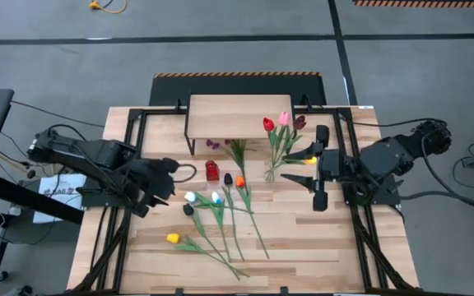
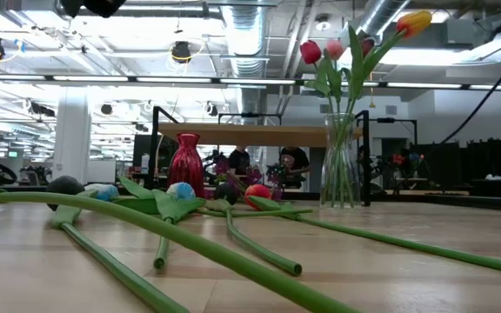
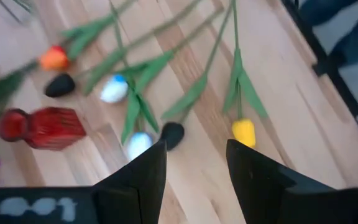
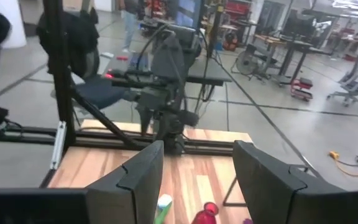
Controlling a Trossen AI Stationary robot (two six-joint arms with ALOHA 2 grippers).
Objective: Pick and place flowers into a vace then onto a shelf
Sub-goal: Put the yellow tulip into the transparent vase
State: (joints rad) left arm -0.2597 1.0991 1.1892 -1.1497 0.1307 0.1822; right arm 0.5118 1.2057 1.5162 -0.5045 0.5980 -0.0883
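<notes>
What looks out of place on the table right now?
Nothing is spilled or broken. The red vase stands empty while loose flowers lie scattered flat on the table. A glass vase already holds several tulips, but it sits on the table beside the shelf, not on it.

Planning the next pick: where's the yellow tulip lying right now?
In the high view the yellow tulip lies flat on the table's front-left part, nearer the left arm, just below the black tulip.
</notes>
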